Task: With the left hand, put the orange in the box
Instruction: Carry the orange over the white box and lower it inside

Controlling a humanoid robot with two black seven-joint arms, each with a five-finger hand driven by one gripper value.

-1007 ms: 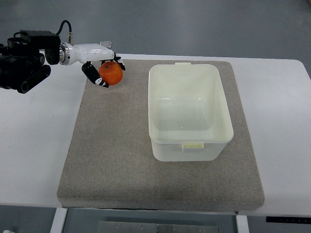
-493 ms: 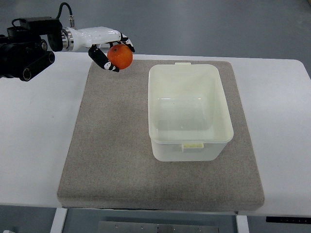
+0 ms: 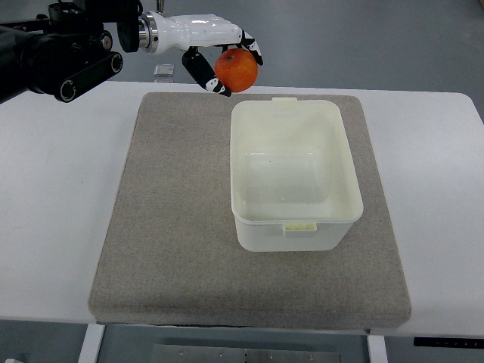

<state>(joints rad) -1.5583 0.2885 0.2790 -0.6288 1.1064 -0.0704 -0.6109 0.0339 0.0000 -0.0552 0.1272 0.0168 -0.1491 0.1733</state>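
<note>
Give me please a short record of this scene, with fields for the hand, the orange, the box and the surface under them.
left hand: enters from the picture's left, fingers closed around the orange
orange: held in the air, near the box's far left corner, not yet inside
box: white, open on top, nothing visible in it, standing on the mat
mat: grey, lying on the white table
small object: beyond the table's back edge, too small to identify
right hand: not in view

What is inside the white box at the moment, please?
Nothing shows inside the white box; its whole floor is in view and bare. The orange is held by the left hand above its far-left corner.
</note>
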